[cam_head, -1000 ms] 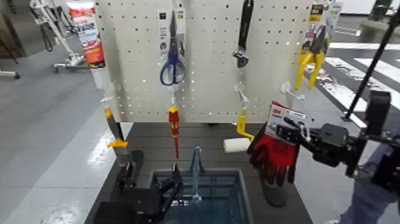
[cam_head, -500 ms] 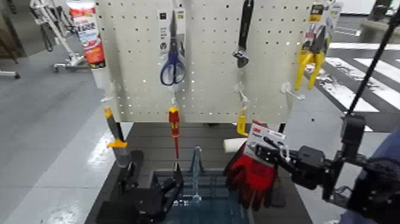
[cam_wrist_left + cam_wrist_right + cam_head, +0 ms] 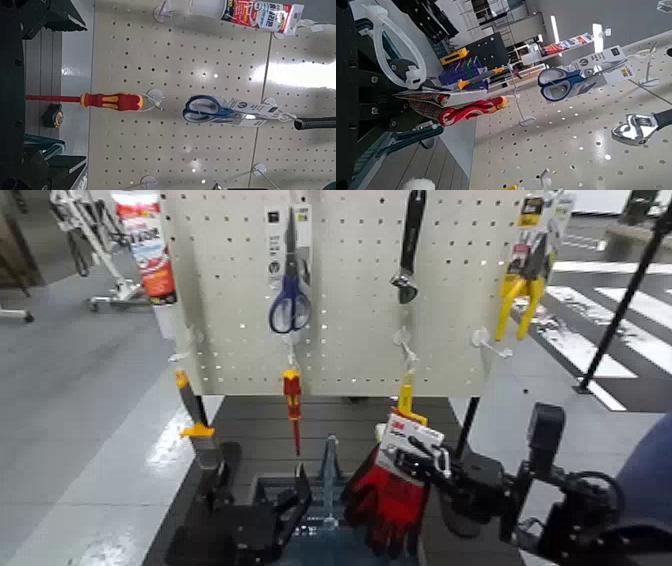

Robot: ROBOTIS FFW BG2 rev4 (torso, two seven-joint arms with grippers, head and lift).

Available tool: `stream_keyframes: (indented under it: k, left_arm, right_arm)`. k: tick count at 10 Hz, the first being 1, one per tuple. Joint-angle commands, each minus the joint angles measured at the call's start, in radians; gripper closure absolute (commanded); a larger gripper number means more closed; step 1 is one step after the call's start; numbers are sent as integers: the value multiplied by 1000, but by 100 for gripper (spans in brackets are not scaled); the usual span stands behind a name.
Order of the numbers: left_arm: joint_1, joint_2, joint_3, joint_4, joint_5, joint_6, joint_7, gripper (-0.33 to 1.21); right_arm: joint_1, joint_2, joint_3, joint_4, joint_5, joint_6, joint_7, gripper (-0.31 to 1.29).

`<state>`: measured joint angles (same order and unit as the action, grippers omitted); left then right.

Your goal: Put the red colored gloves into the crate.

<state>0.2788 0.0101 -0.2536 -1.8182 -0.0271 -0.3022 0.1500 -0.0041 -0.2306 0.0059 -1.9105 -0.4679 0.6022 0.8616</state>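
The red colored gloves [image 3: 385,498] hang from their white card [image 3: 403,440], over the right part of the blue-grey crate [image 3: 264,483]. The crate's upright handle [image 3: 328,462] stands just left of the gloves. My right gripper [image 3: 428,458] is shut on the card and reaches in from the right. The right wrist view shows the card and red glove [image 3: 467,112] pinched at the fingers. My left gripper [image 3: 292,502] is open and empty, low at the crate's left side.
The pegboard [image 3: 350,340] behind holds blue scissors [image 3: 289,302], a red screwdriver [image 3: 292,402], a wrench [image 3: 408,250], yellow pliers [image 3: 524,285] and a sealant tube [image 3: 148,250]. A yellow-handled scraper [image 3: 195,428] hangs at the left. A person's blue trouser leg is at the far right.
My right gripper has carried the gloves left and down, from beside the crate's right edge to over the crate. The left arm has barely moved.
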Motion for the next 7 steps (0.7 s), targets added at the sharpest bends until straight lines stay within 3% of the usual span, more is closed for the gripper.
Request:
stream_keyframes:
  k: [1, 7]
  left_arm:
    - [-1, 1, -1, 0, 1, 0, -1, 12]
    - [-1, 1, -1, 0, 1, -1, -1, 12]
  right_arm:
    - [-22, -1, 49, 62, -9, -42, 8, 108]
    - [-44, -3, 91, 177, 15, -107, 31, 108]
